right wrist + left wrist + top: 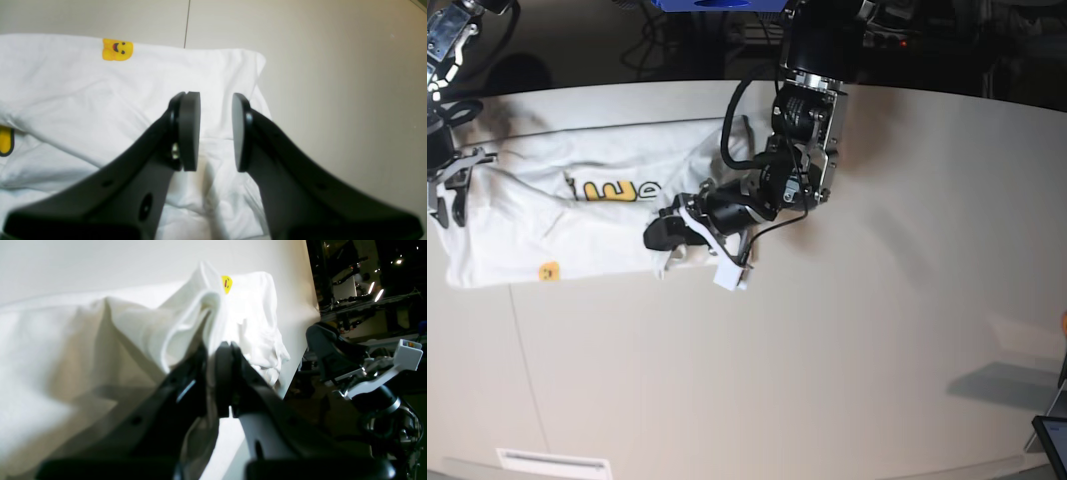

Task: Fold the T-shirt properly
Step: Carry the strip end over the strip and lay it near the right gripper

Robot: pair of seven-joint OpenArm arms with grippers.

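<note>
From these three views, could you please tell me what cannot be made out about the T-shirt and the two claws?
- Base view: the print on the T-shirt is folded over and too small to read.
- Base view: the left claw hides the cloth beneath it; the right claw is cut off at the left edge.
- Left wrist view: the near cloth is blurred.
- Right wrist view: the right claw covers the hem.

A pale tabletop [857, 330] is seen, crossed by a thin dark seam [187, 23]. A white vent strip [553, 463] is set near its front edge. Dark, dimly lit clutter [367, 290] is seen beyond the tabletop.
</note>
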